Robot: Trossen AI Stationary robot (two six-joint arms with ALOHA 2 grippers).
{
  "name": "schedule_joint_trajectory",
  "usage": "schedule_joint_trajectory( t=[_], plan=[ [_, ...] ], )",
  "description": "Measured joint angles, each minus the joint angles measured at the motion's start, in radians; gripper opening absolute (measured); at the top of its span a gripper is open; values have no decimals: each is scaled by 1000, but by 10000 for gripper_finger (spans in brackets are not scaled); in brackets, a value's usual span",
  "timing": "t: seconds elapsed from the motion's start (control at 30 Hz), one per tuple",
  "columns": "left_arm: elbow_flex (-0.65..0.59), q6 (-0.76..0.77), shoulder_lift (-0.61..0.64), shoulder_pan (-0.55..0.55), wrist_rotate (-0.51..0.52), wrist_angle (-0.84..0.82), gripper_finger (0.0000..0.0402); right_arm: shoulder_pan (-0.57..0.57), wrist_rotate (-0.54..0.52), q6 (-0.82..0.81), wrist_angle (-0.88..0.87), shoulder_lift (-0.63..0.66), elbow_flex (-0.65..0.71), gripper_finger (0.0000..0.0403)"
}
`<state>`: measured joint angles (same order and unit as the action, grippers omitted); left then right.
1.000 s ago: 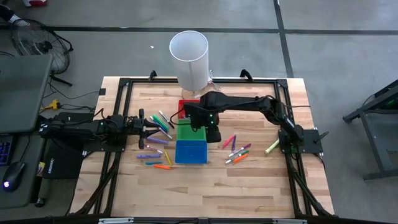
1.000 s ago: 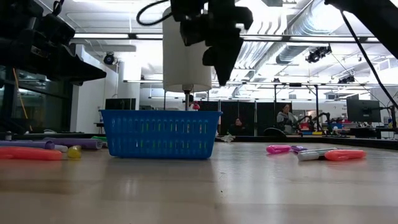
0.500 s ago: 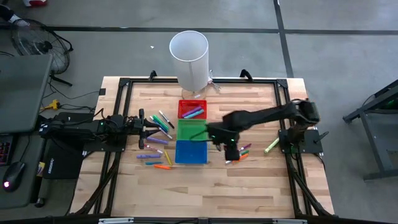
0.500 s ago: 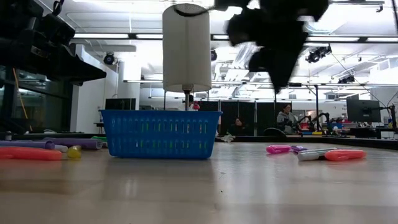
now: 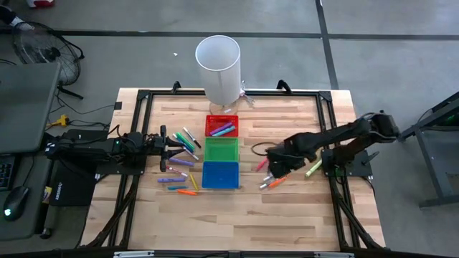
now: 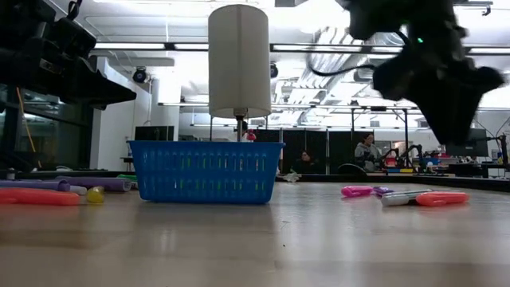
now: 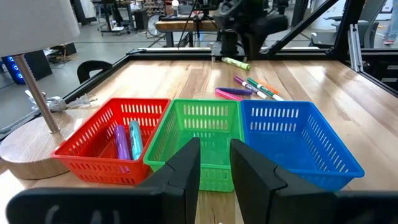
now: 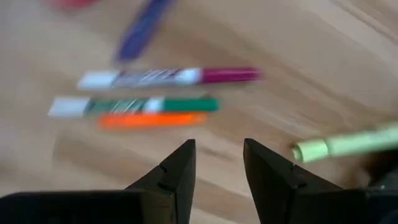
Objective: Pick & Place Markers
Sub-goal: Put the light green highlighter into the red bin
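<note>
Markers lie in two groups on the table: one left of the bins (image 5: 183, 154) and one right of them (image 5: 275, 178). A yellow-green marker (image 5: 313, 169) lies apart, farther right. My right gripper (image 5: 275, 169) hovers open and empty over the right group. Its wrist view shows a white-and-magenta marker (image 8: 168, 76), a white-and-green one (image 8: 134, 105) and an orange one (image 8: 152, 119) flat on the wood beyond its fingers (image 8: 217, 146). My left gripper (image 5: 174, 147) waits at the left beside the left group, open and empty (image 7: 214, 149).
Red (image 5: 221, 126), green (image 5: 221, 149) and blue (image 5: 220, 175) bins stand in a row at mid-table. The red one holds a purple and a blue marker (image 7: 126, 138). A white-shaded lamp (image 5: 217, 66) stands at the far edge. Bare wood lies near the front edge.
My right gripper has swung from above the green and blue bins toward the table's right edge and come down over the right group of markers. No marker or bin has visibly moved.
</note>
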<state>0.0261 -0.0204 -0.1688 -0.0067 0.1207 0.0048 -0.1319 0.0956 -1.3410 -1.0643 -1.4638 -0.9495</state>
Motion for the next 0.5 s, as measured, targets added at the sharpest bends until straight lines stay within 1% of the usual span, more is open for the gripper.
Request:
schedule_joint_trajectory(
  t=[0.13, 0.3, 0.4, 0.5],
  plan=[
    [0, 0, 0, 0, 0, 0, 85, -49, -100, -318, 23, 92, 95, 123],
    [0, 0, 0, 0, 0, 0, 85, -106, -180, -574, 40, 163, 175, 123],
    [0, 0, 0, 0, 0, 0, 85, -119, -188, -675, 39, 166, 207, 123],
    [0, 0, 0, 0, 0, 0, 85, -109, -139, -728, 40, 161, 225, 123]
  ],
)
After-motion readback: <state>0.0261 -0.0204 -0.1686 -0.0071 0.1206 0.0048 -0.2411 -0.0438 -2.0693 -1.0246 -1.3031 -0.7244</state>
